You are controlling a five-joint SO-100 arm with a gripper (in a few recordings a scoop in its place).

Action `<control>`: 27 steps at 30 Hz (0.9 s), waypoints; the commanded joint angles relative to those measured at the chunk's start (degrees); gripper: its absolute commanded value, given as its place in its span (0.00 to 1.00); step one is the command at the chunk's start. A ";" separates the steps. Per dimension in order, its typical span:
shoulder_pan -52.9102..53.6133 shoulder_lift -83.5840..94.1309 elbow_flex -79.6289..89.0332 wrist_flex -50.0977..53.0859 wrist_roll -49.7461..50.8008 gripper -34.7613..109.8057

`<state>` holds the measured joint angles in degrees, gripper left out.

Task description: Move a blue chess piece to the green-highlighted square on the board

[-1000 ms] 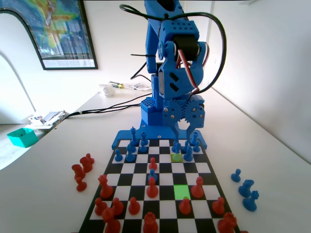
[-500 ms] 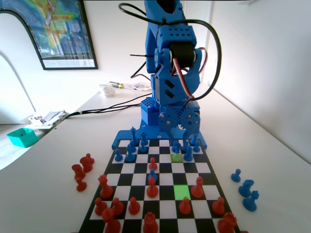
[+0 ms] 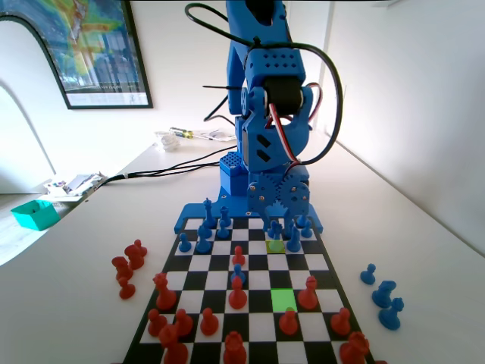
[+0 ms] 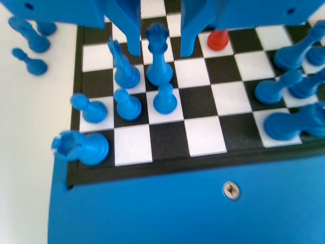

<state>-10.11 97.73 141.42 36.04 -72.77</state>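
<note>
My gripper point(image 3: 277, 221) hangs low over the blue back rows of the board point(image 3: 227, 322), with its jaws open. In the wrist view the gripper point(image 4: 161, 50) has one jaw on each side of a tall crowned blue piece point(image 4: 158, 61), and neither jaw touches it. A short blue pawn point(image 4: 165, 99) stands one square nearer the board's edge, and another pawn point(image 4: 127, 104) stands to its left. The green-highlighted square point(image 3: 283, 299) glows lime, bare, a few rows toward the near end. A duller olive square point(image 3: 276, 246) lies just in front of the gripper.
Red pieces point(image 3: 237, 292) crowd the near rows, and a red pawn point(image 4: 218, 39) stands beyond the right jaw. Captured red pieces point(image 3: 129, 265) lie left of the board and blue ones point(image 3: 385, 293) right of it. A blue rook point(image 4: 81, 148) stands at the corner. A teal box point(image 3: 34, 214) sits far left.
The gripper has come down and moved left only slightly, still low at the blue back rows. No piece has moved.
</note>
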 commanded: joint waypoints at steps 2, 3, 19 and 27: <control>0.35 0.00 -0.62 0.00 -0.88 0.34; 0.44 -0.26 -0.88 0.00 -0.88 0.34; 0.18 -1.41 -3.16 -0.97 0.09 0.31; -0.18 -1.41 -3.52 -0.97 0.35 0.31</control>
<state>-9.67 95.54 139.66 35.51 -72.25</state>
